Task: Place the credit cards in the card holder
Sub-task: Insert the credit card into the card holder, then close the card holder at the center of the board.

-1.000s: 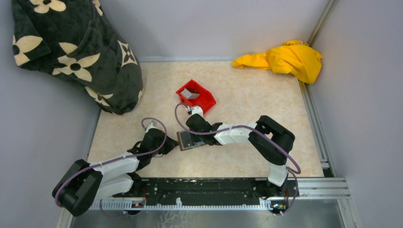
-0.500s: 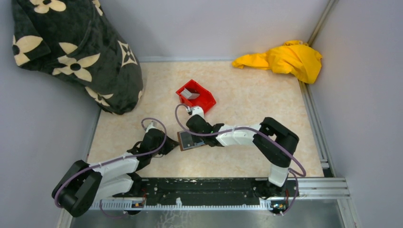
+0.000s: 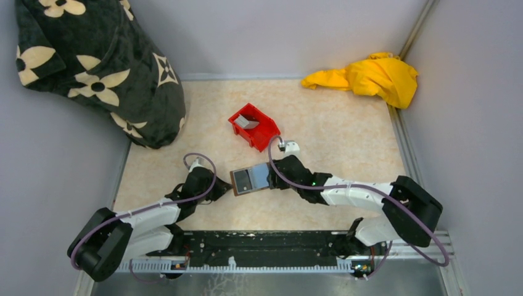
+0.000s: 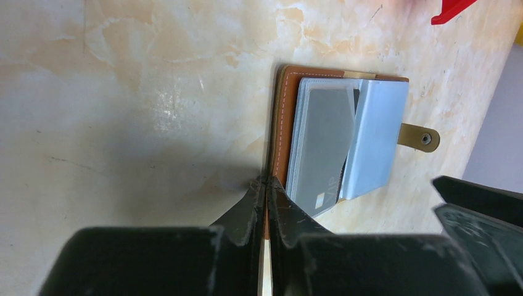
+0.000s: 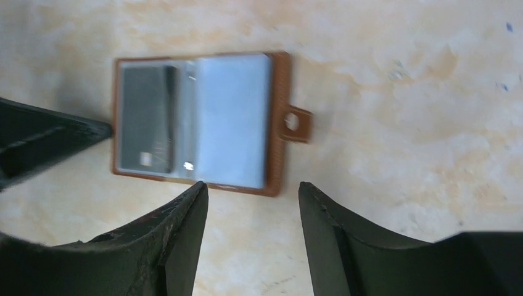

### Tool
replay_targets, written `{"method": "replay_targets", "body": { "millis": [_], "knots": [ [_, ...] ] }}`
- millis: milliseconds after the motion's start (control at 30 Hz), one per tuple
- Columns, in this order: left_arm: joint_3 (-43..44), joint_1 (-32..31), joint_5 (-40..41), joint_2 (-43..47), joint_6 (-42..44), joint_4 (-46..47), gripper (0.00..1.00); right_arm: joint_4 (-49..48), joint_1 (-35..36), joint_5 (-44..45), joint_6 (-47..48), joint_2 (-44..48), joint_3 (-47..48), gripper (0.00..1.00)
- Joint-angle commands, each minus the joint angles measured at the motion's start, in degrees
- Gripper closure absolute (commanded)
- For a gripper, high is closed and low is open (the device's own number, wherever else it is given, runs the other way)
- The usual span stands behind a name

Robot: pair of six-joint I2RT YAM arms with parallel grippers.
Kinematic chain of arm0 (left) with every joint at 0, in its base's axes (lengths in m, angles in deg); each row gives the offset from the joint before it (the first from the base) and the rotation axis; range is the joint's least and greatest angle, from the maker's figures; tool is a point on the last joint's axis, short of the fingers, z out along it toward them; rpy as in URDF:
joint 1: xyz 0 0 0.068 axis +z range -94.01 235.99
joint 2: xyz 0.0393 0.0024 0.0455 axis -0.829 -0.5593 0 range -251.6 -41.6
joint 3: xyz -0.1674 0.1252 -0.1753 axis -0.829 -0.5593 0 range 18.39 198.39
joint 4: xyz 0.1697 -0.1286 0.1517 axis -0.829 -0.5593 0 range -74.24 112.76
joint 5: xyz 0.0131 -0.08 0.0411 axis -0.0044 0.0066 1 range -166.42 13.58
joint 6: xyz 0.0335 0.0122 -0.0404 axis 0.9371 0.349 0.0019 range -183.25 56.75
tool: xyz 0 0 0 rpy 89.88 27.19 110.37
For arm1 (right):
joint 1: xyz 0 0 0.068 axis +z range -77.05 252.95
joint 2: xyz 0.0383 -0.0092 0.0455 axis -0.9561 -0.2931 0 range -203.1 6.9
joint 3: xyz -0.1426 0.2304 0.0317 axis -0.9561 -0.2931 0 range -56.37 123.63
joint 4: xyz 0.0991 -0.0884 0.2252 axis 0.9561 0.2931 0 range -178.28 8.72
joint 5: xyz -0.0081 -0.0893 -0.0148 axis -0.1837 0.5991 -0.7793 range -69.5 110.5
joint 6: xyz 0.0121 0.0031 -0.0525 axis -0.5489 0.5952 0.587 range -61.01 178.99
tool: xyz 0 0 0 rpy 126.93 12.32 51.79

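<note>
**Card holder pinned open, right gripper empty beside it**

The card holder (image 3: 251,179) lies open on the bench (image 3: 345,135), between the two arms and just in front of the red bin (image 3: 254,126). The left gripper (image 3: 225,187) has its fingers pressed together on the holder's left edge, pinching the brown cover and apparently keeping it from sliding. The right gripper (image 3: 273,174) hovers at the holder's right side with its fingers spread and nothing between them.

One of the credit cards shows inside. A grey card (image 4: 324,142) sits under a clear sleeve on the left half. The holder's own stack of light blue sleeves (image 4: 376,139) covers the right half. The step in hand looks like seating the grey card in its sleeve. With the right gripper empty, the next move is either a nudge to push the card fully home or a reach to the bin for another, while the left keeps its pinch.

Several things are hard to read:

- **Grey card:** No view shows whether it is tucked all the way into its sleeve.
- **Right wrist view:** It is motion-blurred, so the pocket edges are lost.
- **Red bin:** It holds a small grey piece (image 3: 247,123) that may be a card, but it is too small to tell.
- **Snap tab:** The snap tab (image 4: 419,137) sticks out unfastened.
</note>
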Motion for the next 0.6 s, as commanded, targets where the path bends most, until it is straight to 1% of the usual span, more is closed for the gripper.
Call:
{"method": "replay_targets", "body": {
  "millis": [0,167,300,467,567],
  "knots": [
    [-1.0,-0.4,0.3,-1.3,0.6,-3.7,0.91,-10.3,-4.0,-5.3,-4.1,1.8,-7.0,0.43],
    [-0.3,-0.4,0.2,-2.2,0.7,-3.8,0.91,-18.1,-7.8,-10.5,-6.1,-0.2,-11.1,0.43],
    [0.1,-0.4,0.1,-3.0,0.9,-3.8,0.91,-20.3,-9.4,-13.1,-7.7,-2.8,-11.6,0.43],
    [0.7,-0.4,0.1,-3.4,0.9,-3.9,0.91,-16.2,-9.5,-13.9,-8.6,-5.9,-9.0,0.43],
    [1.1,-0.4,0.2,-3.7,1.1,-4.1,0.91,-10.8,-9.5,-13.5,-8.7,-8.0,-6.3,0.44]
  ]
}}
